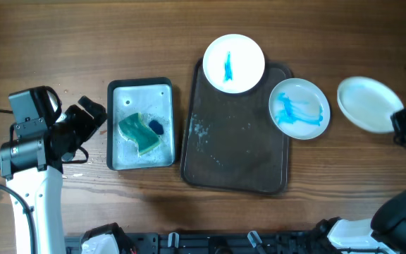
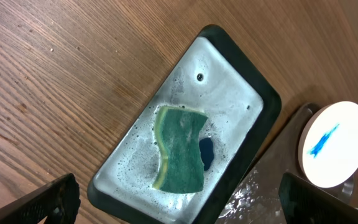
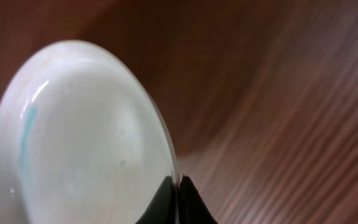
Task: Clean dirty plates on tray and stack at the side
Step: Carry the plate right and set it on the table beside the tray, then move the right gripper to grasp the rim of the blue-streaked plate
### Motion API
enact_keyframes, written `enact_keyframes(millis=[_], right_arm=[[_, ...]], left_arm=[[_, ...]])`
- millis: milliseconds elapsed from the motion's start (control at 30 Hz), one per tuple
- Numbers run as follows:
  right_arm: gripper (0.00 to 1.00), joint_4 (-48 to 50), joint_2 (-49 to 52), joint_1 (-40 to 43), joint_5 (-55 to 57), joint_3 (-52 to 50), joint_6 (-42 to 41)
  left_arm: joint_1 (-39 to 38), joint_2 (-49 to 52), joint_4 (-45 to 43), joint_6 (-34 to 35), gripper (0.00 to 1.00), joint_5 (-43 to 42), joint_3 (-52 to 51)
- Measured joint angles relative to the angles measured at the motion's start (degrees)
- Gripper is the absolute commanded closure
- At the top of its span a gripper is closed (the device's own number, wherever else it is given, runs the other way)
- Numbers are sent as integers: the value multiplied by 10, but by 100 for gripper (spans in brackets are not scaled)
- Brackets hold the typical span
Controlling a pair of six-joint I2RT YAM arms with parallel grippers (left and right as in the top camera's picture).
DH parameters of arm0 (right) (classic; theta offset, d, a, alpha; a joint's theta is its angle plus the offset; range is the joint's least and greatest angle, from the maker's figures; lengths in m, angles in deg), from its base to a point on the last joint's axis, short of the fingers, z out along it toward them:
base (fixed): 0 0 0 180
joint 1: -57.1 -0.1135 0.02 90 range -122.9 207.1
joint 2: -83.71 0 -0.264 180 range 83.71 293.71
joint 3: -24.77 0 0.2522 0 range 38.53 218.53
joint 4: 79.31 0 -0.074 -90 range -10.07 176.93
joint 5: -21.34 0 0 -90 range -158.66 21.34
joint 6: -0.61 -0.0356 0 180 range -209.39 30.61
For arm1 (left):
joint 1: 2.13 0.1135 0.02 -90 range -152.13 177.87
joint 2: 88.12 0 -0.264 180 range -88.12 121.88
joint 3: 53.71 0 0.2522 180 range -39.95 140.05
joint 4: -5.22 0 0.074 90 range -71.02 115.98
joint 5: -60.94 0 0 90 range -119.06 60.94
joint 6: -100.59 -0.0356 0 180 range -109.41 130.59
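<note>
While my right gripper (image 3: 179, 188) pinches the rim of a white plate (image 1: 364, 104) right of the tray (image 1: 235, 144), my left gripper (image 1: 87, 127) hangs wide open, empty, left of it, and two smeared plates (image 1: 233, 63) (image 1: 299, 107) sit on its edges.

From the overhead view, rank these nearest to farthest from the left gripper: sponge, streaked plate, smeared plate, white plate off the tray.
From the left gripper:
1. Sponge, in the soapy dish beside it.
2. Streaked plate, top edge of the tray.
3. Smeared plate, tray's right edge.
4. White plate, far right, off the tray.
</note>
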Motion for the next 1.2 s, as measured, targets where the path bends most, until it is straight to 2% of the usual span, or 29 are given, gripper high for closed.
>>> enact_keyframes(millis=[200,233,300,367,467,667,767,833,1033,1200], right_arm=[[95,31,13,28,38,-39,3],[89,31,13,28,48,-39,3],[71,30,13,28,62,-39,3],[59,26,13,28,70,-39,9],[51,15,13,28,33,-39,27],[44,24,13,0,-66,-39,106],[38,46,13,-49,-108,-40,161],[38,62,13,-88,-122,-41,193],[37,135,20,-187,-111,-62,248],[36,188,53,-223,-102,-63,294]], left_arm=[[0,0,0,0,0,0,0],[0,0,0,0,0,0,0],[0,0,0,0,0,0,0],[0,0,0,0,0,0,0],[0,0,0,0,0,0,0],[0,0,0,0,0,0,0],[0,0,0,0,0,0,0],[0,0,0,0,0,0,0],[0,0,0,0,0,0,0],[0,0,0,0,0,0,0]])
